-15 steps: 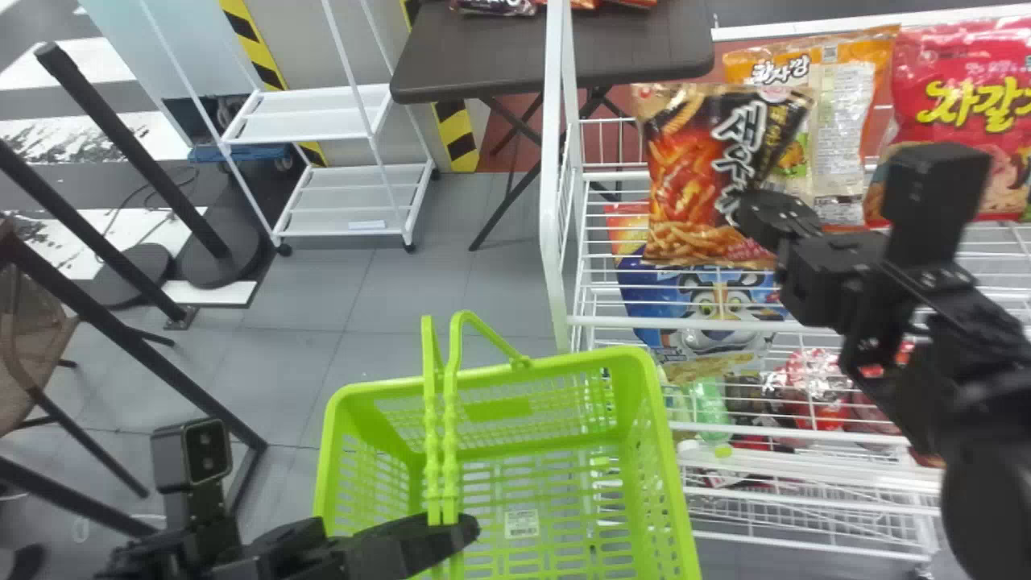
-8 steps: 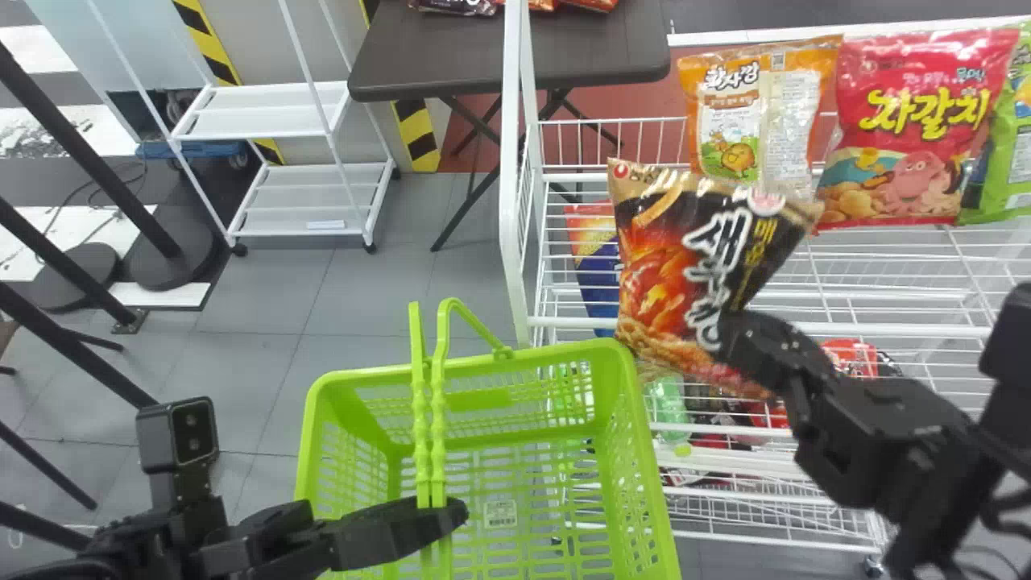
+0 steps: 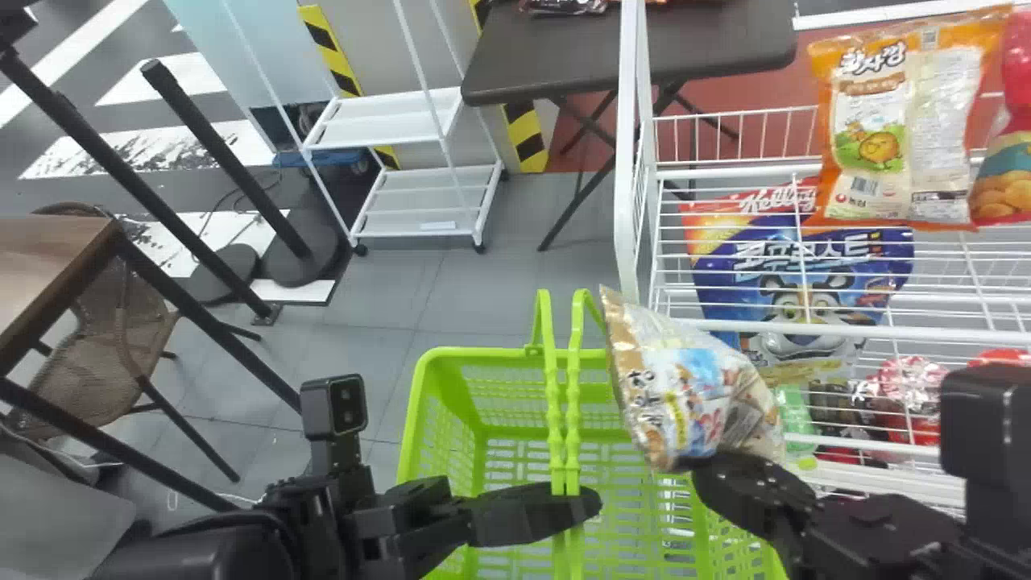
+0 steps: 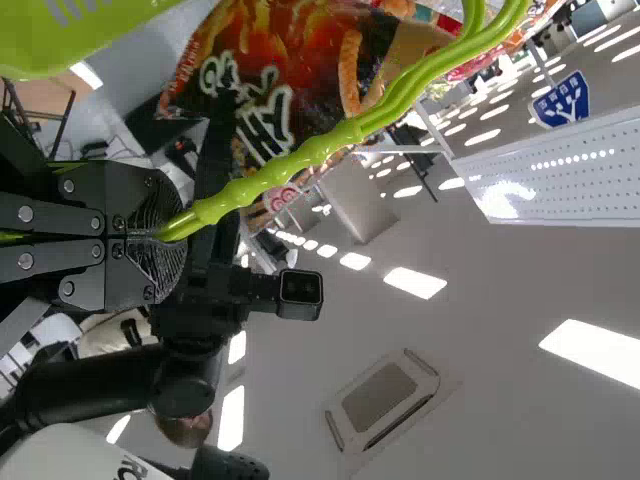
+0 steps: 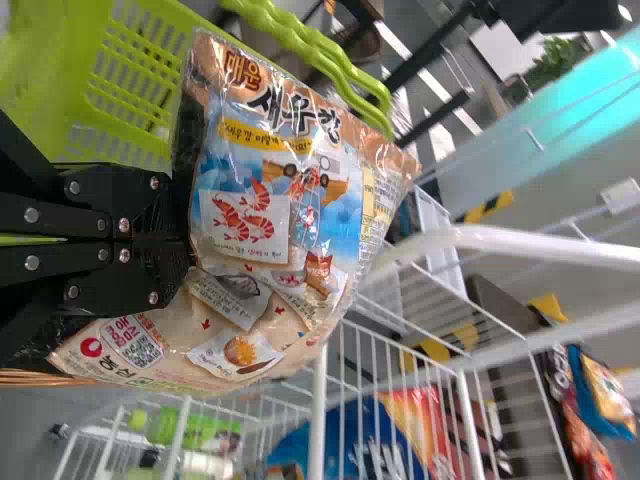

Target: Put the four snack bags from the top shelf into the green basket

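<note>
Standing at the right of the head view, the white wire rack [image 3: 627, 161] has lost its place as background to the carried bag: within the last second the bag has gone from in front of the shelves to the basket. In my judgement that nearly finishes the carrying part of one delivery, and a release is what should follow. On the top shelf stand the orange snack bag [image 3: 870, 137] and, cut by the view's edge, the pink snack bag [image 3: 1016, 145], both presumably among the four.

The green basket [image 3: 491, 354] sits beside the rack. The shrimp snack bag [image 3: 685, 387] hangs tilted above its rack-side back corner; half a second ago its dark front faced the head camera, and now its pale back does. The whole scene also lies farther right than it did then, so the head has probably turned left.

The right gripper [image 5: 180, 240] has its jaws pinched tight on the bag's crumpled film. The left gripper [image 4: 165, 228] keeps its jaws clamped around the paired handles [image 3: 573, 403], steadying the basket. Those handles rise close to the bag, so a drop too far toward them could leave it snagged; lowering it clear of both handles and rim looks safer.
</note>
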You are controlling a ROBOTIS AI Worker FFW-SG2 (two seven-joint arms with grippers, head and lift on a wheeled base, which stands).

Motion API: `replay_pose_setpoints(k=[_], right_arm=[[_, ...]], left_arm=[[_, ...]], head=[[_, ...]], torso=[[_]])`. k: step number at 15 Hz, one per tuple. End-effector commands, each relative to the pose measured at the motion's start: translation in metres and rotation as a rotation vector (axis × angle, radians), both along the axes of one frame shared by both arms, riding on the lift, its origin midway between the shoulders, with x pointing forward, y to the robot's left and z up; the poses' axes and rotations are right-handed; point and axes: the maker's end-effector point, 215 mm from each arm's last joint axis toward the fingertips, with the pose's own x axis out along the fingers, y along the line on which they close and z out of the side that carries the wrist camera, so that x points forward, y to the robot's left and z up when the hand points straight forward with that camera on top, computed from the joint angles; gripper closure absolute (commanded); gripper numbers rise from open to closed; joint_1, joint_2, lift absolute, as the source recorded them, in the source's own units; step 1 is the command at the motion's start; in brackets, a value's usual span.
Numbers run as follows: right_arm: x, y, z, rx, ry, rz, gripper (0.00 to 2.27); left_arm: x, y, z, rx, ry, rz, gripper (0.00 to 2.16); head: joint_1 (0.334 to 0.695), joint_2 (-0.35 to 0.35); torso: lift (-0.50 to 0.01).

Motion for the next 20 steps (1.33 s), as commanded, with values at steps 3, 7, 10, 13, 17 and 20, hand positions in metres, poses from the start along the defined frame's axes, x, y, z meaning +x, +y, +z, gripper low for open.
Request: replay_pose_setpoints(k=[3, 7, 10, 13, 17, 20], right_arm=[[-0.004, 0.016, 0.014, 0.012, -0.014, 0.051, 2.25], [-0.007, 0.023, 0.008, -0.023, 0.009, 0.088, 2.25], [-0.006, 0.051, -0.037, -0.054, 0.083, 0.165, 2.25], [0.006, 0.102, -0.064, -0.046, 0.088, 0.255, 2.25], [0.006, 0.137, -0.056, 0.007, 0.085, 0.32, 2.25], [-0.011, 0.133, -0.051, 0.028, 0.13, 0.351, 1.43]], left_arm=[[0.001, -0.006, 0.0, -0.007, -0.001, -0.017, 2.15], [0.004, -0.004, 0.001, -0.019, 0.006, -0.012, 2.15], [0.003, -0.005, 0.003, -0.031, 0.021, -0.017, 2.15], [0.002, -0.009, 0.005, -0.035, 0.02, -0.029, 2.15], [0.002, -0.009, 0.006, -0.035, 0.019, -0.031, 2.15], [0.002, -0.008, 0.006, -0.039, 0.021, -0.034, 2.15]], head=[[0.695, 0.35], [0.695, 0.35], [0.695, 0.35], [0.695, 0.35], [0.695, 0.35], [0.695, 0.35]], torso=[[-0.004], [-0.004], [-0.004], [-0.004], [-0.004], [-0.004]])
